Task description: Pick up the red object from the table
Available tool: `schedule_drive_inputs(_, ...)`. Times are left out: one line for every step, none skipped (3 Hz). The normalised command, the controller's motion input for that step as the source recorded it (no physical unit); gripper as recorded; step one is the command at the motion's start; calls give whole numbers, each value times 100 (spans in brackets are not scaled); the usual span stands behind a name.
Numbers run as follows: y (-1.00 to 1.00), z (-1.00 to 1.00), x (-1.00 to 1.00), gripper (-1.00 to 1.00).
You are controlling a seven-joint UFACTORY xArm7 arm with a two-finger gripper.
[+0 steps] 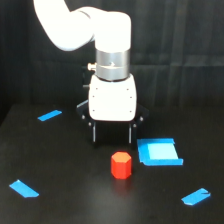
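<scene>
Red object [121,165] stands on the table [65,200], a little to the right of the middle of the exterior view and toward the near side. It is a small red-orange block with six sides, standing upright, with its flat top face visible. Nothing touches it.

Just behind it, on the far side, hangs the gripper [112,134] of the white arm [82,25]. The gripper has a white boxy body under a silver ring, and two thin dark fingers [93,132] point straight down toward the table. The fingers are apart, with a wide gap between them, and they hold nothing. The block sits nearer to the camera than the fingers, and in the picture it lies below the gap, closer to the right finger. I cannot tell if the fingertips touch the table or stay a little above it.

Just to the right of the block lies the blue square piece [159,151], flat on the table, with a lighter patch in its middle. It is near the block, but a narrow dark gap separates them.

Three small blue strips lie farther away. One blue strip [49,115] is on the far left, another [24,188] is at the near left, and the third [196,196] is at the near right. All three are well apart from the block and from the gripper.

The table surface is matte black, and the background behind the arm is dark too.
</scene>
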Motion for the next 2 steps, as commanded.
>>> schedule_drive_inputs(-78,-13,24,100)
schedule_drive_inputs(-62,-6,14,97)
